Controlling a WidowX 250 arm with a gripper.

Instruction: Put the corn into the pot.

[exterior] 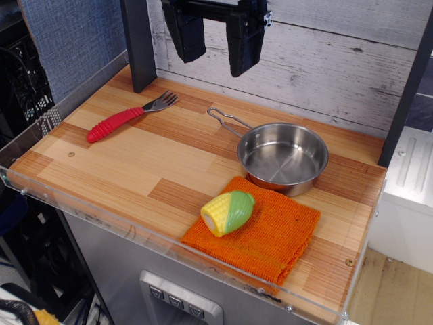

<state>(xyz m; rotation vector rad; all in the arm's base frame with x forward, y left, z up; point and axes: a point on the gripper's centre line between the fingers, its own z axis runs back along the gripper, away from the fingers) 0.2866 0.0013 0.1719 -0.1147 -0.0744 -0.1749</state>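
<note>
overhead, hand seemingly spread, corn on orange cloth, beside pot

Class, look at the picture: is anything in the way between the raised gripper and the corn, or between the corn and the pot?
Nothing visible blocks either path. The gripper hangs high at the back, jaws apart, with bare wood below. The corn lies on the orange cloth, right beside the pot, which looks empty. The fork lies far off to the side.

Two broad matte-black fingers, blocky and tapering, joined by a black crossbar, small silvery fitting at side
</note>
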